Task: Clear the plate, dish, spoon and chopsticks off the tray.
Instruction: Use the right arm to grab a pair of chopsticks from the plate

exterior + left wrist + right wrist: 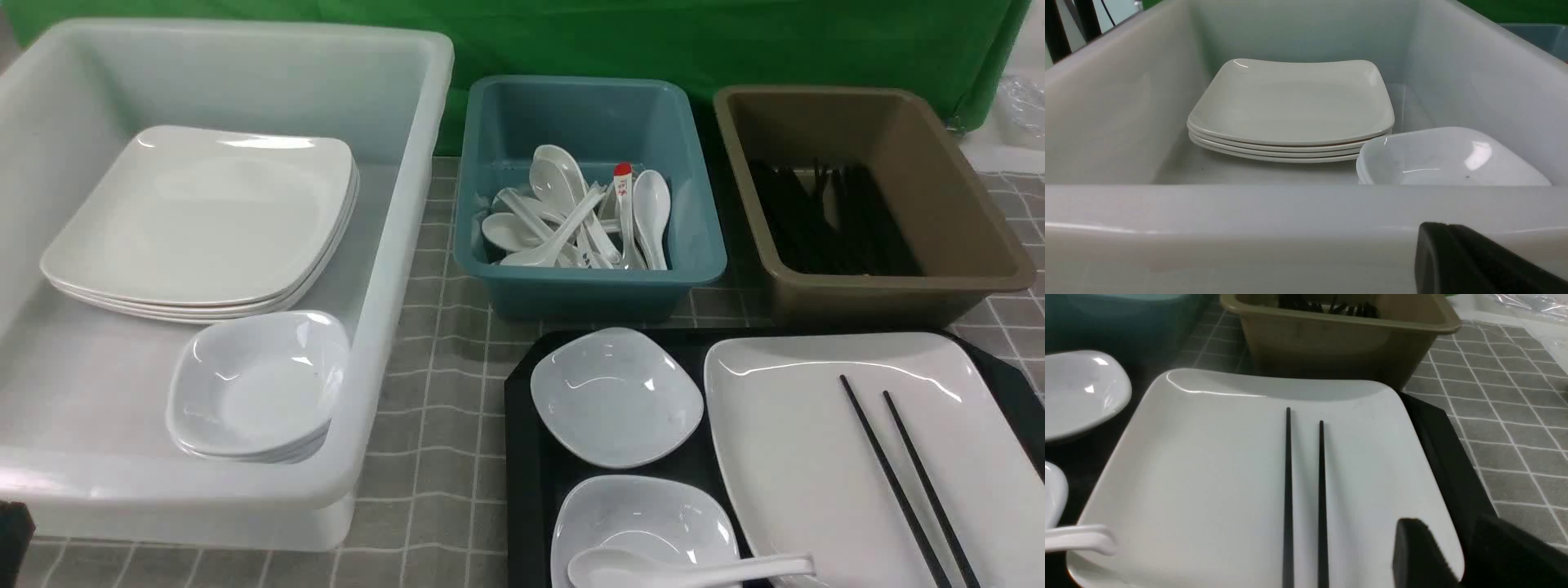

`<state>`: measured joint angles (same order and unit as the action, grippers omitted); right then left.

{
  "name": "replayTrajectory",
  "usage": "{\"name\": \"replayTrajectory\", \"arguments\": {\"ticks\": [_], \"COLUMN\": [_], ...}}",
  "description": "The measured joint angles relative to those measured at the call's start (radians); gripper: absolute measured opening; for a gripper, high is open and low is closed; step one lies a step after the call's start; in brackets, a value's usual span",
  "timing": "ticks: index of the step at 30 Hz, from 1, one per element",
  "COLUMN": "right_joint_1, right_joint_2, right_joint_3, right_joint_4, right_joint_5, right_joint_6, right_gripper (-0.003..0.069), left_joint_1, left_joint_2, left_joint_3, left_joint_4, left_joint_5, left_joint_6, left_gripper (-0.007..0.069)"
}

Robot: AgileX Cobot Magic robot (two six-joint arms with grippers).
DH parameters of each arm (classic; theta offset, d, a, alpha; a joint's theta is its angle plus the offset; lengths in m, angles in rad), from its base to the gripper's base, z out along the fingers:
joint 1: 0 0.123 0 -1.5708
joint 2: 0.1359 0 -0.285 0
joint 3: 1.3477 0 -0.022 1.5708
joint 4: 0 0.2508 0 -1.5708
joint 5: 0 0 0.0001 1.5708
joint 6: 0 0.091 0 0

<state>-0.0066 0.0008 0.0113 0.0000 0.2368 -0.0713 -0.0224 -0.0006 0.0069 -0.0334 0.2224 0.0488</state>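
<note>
The black tray point(531, 490) at the front right holds the large white plate point(816, 457), with the black chopsticks point(898, 482) lying parallel on it. Two small pale dishes point(616, 396) point(645, 514) sit left of the plate. The white spoon point(694, 569) lies with its bowl in the nearer dish and its handle on the plate's rim. My right gripper point(1451, 520) is open and empty, low over the plate's right front corner point(1208, 477), right of the chopsticks point(1288, 498). My left gripper point(1437, 224) is shut and empty, just outside the white tub's near wall.
A big white tub point(392, 245) at the left holds stacked plates point(204, 220) and stacked small dishes point(257, 384). A teal tub point(588, 278) with several spoons and a brown tub point(882, 294) with black chopsticks stand behind the tray. A grey checked cloth covers the table.
</note>
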Motion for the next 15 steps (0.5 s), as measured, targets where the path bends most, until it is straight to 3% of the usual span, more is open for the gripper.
{"name": "replayTrajectory", "arguments": {"ticks": [15], "right_joint_1": [0.000], "right_joint_2": [0.000], "right_joint_3": [0.000], "right_joint_4": [0.000], "right_joint_5": [-0.001], "right_joint_6": [0.000], "right_gripper": [0.0238], "left_joint_1": [0.000], "left_joint_2": [0.000], "left_joint_3": [0.000], "left_joint_4": [0.028], "left_joint_5": [-0.033], "left_joint_6": [-0.005], "left_gripper": [0.0003]}}
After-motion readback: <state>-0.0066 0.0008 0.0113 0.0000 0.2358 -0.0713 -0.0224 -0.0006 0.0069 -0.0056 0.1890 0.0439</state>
